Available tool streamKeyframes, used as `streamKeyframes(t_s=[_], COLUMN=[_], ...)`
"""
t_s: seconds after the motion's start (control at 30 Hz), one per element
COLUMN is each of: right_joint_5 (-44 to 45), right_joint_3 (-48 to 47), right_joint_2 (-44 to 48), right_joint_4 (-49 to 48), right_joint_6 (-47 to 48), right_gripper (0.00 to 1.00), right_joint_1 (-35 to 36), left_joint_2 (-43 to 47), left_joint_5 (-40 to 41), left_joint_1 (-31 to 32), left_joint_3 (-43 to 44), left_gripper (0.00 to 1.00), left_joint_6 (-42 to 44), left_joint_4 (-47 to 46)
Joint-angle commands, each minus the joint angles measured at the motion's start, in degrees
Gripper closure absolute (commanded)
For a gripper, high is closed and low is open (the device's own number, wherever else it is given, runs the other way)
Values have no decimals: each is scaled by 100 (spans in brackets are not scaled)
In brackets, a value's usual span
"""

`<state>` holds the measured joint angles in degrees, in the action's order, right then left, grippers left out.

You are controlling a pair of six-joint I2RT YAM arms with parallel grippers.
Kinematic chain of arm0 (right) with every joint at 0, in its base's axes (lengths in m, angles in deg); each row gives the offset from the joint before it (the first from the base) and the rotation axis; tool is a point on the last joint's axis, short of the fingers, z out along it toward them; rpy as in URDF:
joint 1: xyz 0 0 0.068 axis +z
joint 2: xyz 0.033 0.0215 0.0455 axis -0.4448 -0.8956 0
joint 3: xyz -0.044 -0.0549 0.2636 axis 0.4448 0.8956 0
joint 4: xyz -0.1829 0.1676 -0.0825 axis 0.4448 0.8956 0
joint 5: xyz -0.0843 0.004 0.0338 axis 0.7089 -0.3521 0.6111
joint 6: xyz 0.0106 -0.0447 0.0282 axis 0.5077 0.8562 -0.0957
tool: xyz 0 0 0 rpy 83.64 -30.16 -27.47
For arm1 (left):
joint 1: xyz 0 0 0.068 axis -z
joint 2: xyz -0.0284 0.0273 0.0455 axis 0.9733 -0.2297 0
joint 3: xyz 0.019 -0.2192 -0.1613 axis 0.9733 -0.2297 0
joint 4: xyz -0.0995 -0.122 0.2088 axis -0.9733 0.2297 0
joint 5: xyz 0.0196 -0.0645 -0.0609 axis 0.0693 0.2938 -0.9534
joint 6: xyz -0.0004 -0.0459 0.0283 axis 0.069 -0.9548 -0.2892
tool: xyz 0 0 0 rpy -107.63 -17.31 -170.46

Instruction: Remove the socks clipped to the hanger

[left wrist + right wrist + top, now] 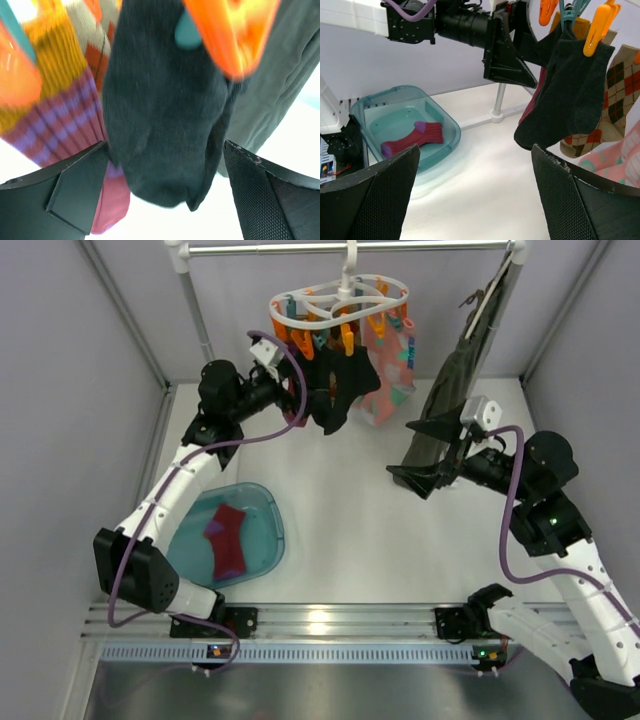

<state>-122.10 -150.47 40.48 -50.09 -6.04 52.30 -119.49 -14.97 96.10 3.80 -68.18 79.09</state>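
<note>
The white oval hanger (340, 302) with orange and teal clips hangs from the top rail. A black sock (345, 390) and a pink patterned sock (392, 370) are clipped to it. My left gripper (315, 395) is at the black sock. In the left wrist view it (165, 150) is open, its jaws on either side of the black sock's (165, 110) lower end. A maroon and yellow striped sock (60, 125) hangs beside it. My right gripper (425, 475) is open and empty (475, 150), low and to the right of the hanger. Another maroon sock (227, 538) lies in the teal bin (268, 502).
The long olive garment (470, 360) hangs on a slim hanger at the right, just above my right gripper. An argyle sock (615, 85) hangs behind the black one (570, 90). The rack's posts (195, 310) stand at the back, with grey walls on both sides.
</note>
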Motion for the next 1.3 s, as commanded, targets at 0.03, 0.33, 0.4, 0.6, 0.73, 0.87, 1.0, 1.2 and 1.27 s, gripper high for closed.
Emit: streamKeyframes(t_s=[0.03,0.33,0.4,0.6,0.73,0.87,1.0,1.2,1.27], right_joint_5=[-366,-665,-657,-517,-25,1298,2214,2050,2085], right_joint_3=[-3,23,75,41,-100,-459,-881,-1820,-2425], right_joint_2=[-15,-32,-15,-32,82,126,-67,-804,-1331], right_joint_4=[-371,-511,-590,-696,-670,-259,358,804,1070], right_joint_6=[-90,-64,-99,-389,-705,-1222,-1391,-610,-408], right_gripper=[11,11,11,12,13,13,12,21,26], right_joint_1=[136,197,206,267,294,285,294,285,285], left_joint_2=[-360,-589,-484,403,807,914,616,210,377], left_joint_5=[-310,-520,-539,892,2034,3886,5030,5271,5367], left_joint_1=[-30,-30,-30,503,1137,2191,3262,3784,3784], left_joint_3=[689,945,831,-232,-558,-611,-323,-154,-338], left_gripper=[2,35,64,98,100,100,100,100,100], left_joint_6=[95,218,165,7,-186,-28,94,165,-80], left_joint_4=[-509,-693,-772,-966,-966,-966,-966,-957,-957])
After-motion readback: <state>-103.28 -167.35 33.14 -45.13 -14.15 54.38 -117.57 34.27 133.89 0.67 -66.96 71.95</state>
